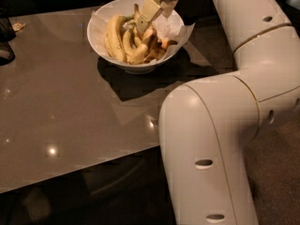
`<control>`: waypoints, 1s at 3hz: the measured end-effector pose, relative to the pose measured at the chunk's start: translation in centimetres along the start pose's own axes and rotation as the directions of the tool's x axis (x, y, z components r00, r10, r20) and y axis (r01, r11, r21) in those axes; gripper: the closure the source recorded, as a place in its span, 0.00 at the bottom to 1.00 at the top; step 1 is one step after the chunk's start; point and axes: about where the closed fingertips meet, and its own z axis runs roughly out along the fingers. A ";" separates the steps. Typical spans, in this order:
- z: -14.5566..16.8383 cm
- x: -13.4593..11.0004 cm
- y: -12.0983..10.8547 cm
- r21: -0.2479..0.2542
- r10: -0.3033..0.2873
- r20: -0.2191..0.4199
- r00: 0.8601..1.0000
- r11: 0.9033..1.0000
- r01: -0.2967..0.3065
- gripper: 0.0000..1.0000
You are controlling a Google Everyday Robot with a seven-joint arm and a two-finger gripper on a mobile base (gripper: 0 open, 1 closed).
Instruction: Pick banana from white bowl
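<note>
Tabletop (70, 107) of glossy grey-brown, mirror-smooth, dotted with small bright reflections toward the near left and carrying a dark shadow just in front of the bowl; dim room beyond, almost black past the far edge; speckled brown carpet (279, 172) low on the right. White bowl (96, 41) toward the far side of the table, lined with crinkled white paper (185, 32) spilling past the rim on the right; heaped with fruit. Plump pale-yellow bananas (115, 36) on the left of the heap; banana (143, 51), slimmer, curved and brown-mottled, apparently the one at the front right of the heap, inside the bowl and just under the gripper. Gripper (142, 28) dipped into the bowl from the upper right, down among the fruit; not clenched but partly open. White arm (225, 125) bulking large across the right foreground. Dark object (4, 36) at the left table edge, well apart from the bowl.
</note>
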 end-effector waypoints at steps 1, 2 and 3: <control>1.2 -0.2 -0.2 0.006 0.001 -0.025 1.000 1.000 -0.001 0.24; 2.3 -0.1 -0.6 0.003 0.014 -0.040 0.999 1.000 -0.014 0.23; 3.3 0.2 -0.9 -0.003 0.025 -0.054 0.998 1.000 -0.025 0.23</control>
